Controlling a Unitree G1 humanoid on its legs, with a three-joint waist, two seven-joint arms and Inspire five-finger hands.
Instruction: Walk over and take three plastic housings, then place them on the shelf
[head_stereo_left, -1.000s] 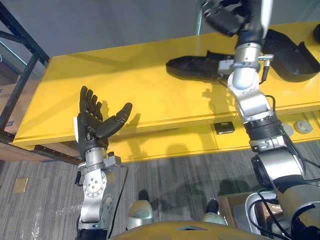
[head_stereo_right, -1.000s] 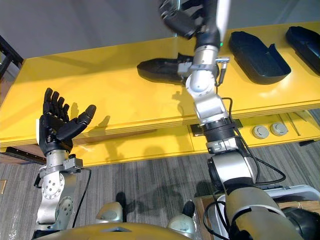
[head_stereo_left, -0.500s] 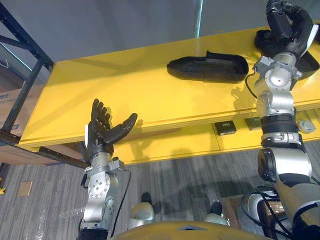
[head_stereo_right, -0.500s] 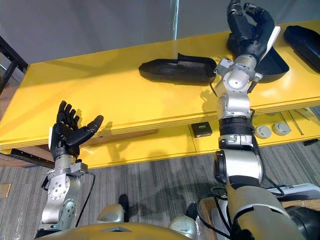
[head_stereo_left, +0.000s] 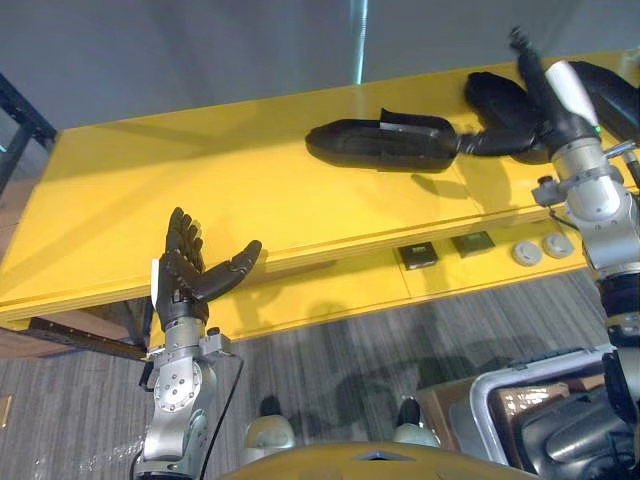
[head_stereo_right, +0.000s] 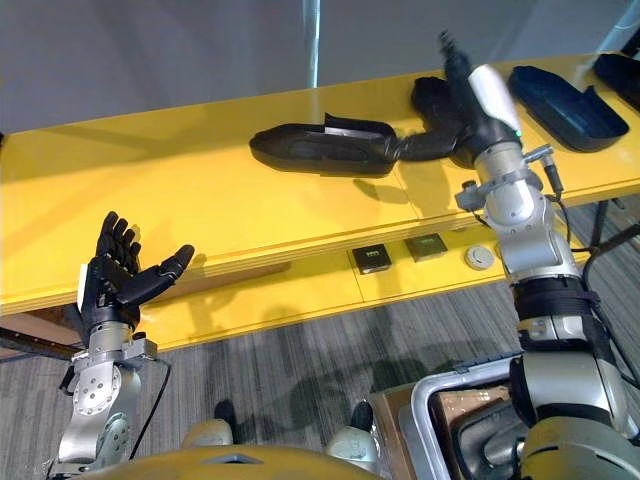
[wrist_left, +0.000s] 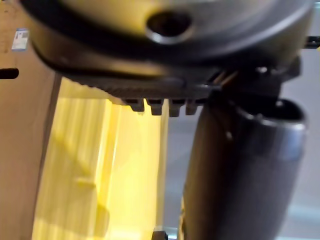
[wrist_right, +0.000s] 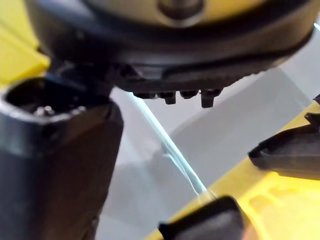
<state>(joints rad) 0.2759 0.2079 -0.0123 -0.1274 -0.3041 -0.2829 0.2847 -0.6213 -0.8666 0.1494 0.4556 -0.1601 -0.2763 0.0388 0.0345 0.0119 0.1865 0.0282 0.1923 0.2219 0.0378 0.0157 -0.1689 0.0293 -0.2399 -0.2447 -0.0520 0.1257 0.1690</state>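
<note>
A long black plastic housing (head_stereo_left: 380, 145) lies on the yellow shelf top (head_stereo_left: 230, 180) near its middle. A second housing (head_stereo_right: 432, 95) lies just behind my right hand, and a third (head_stereo_right: 565, 95) lies further right. My right hand (head_stereo_right: 478, 110) is raised beside the middle housing's right end, open, with straight fingers and nothing in it. Its thumb reaches towards that housing's end; I cannot tell whether they touch. My left hand (head_stereo_left: 185, 270) stands open and empty, palm facing right, in front of the shelf's front edge at the left.
A lower yellow ledge (head_stereo_left: 330, 290) carries two small black squares (head_stereo_left: 417, 256) and grey round discs (head_stereo_left: 527, 253). A grey bin (head_stereo_left: 520, 400) with dark parts stands on the floor at lower right. A dark rack frame (head_stereo_left: 20, 110) rises at far left. A grey wall closes the back.
My right hand came down from above the middle housing to its right end, and its curled fingers straightened. The housing stays on the shelf. The camera view shifted; the left hand keeps its pose.
</note>
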